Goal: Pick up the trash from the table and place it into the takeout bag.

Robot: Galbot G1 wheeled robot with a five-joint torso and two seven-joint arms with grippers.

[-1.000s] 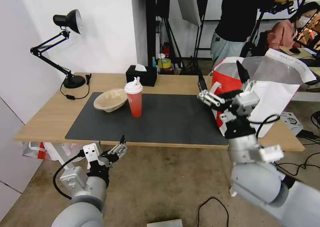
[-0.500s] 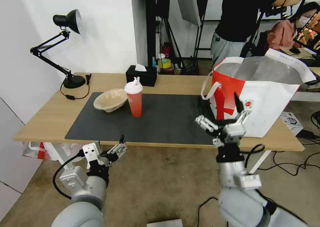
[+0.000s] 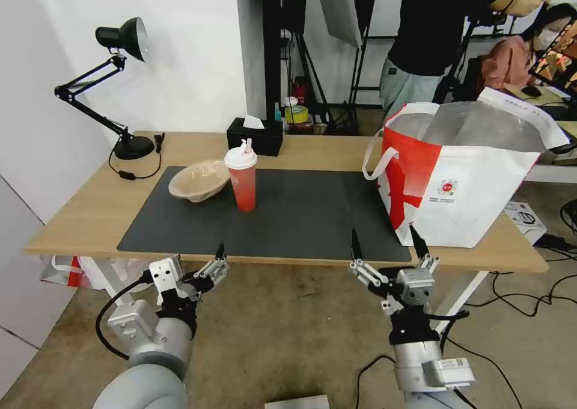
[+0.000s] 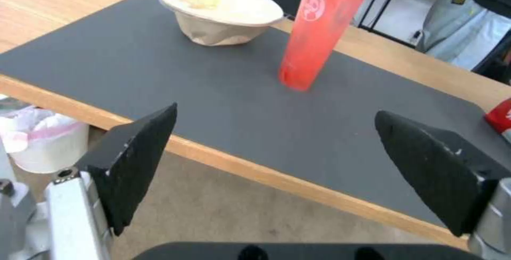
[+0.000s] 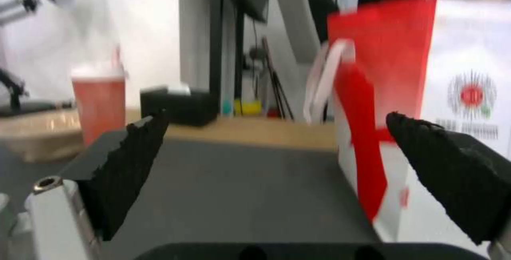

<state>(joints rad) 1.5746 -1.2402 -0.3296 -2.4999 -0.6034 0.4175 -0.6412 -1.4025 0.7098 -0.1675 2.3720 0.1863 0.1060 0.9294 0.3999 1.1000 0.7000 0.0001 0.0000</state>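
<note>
The right end effector point(image 3: 385, 249), jaws apart and empty, has dropped from the red-and-white foil-lined takeout bag point(image 3: 466, 174) to the light-wood worktop's point(image 3: 78, 207) near edge, suggesting a finished drop. The left end effector point(image 3: 217, 263) waits apart. Red lidded cup point(image 3: 242, 177) and beige pulp bowl point(image 3: 199, 180) remain near the far-left corner.

No readable text: only round logos on takeout bag point(image 3: 447, 187) and red cup point(image 4: 313, 5).
</note>
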